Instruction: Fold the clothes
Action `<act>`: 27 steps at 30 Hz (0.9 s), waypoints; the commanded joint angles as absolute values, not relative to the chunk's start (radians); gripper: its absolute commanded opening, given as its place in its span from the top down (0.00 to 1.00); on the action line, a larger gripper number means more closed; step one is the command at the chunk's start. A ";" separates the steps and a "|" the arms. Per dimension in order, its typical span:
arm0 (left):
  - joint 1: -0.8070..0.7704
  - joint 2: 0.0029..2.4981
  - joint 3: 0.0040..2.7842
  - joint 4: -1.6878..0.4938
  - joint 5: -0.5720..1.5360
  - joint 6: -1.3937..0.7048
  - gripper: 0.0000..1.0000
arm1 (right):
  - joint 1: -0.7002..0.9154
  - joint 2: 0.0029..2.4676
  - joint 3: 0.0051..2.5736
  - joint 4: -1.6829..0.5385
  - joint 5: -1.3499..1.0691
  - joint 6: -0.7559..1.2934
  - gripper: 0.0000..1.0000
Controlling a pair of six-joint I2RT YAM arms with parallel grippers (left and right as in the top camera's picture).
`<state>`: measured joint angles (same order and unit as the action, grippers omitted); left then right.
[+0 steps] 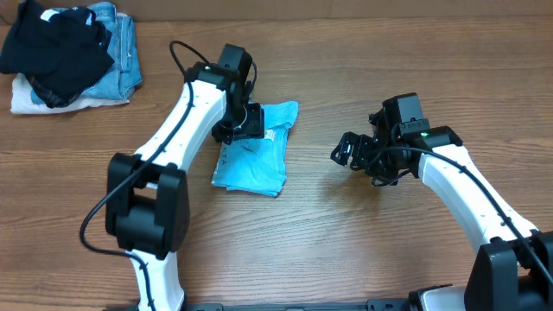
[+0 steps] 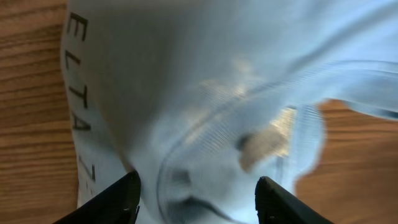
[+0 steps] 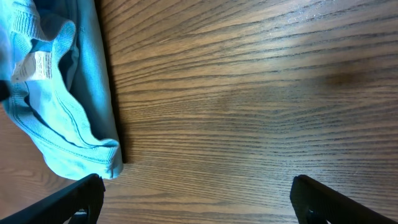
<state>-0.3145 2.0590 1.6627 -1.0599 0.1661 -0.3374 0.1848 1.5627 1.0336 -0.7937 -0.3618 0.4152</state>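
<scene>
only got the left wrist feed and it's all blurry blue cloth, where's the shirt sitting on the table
Observer: The shirt lies loosely folded near the middle of the table, with the left gripper over its far left part.
Operator: where's the right arm
Observer: The right gripper is open over bare table, to the right of the shirt and apart from it.
Operator: anything else out there
Observer: A black garment is piled on jeans at the far left corner.
</scene>
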 commanded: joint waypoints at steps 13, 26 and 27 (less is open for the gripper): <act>-0.386 2.120 1.679 -0.994 0.105 -0.299 0.44 | 0.191 1.565 1.033 -0.791 -0.360 0.419 0.00; -0.426 2.118 1.721 -1.004 0.181 -0.303 0.56 | 0.191 1.565 1.033 -0.791 -0.360 0.419 0.00; -0.426 2.115 1.736 -1.017 0.186 -0.303 0.56 | 0.191 1.565 1.033 -0.791 -0.360 0.419 0.00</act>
<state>-0.4194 2.1128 1.6726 -0.9958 0.1390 -0.3141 0.1848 1.5627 1.0336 -0.7944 -0.3614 0.4152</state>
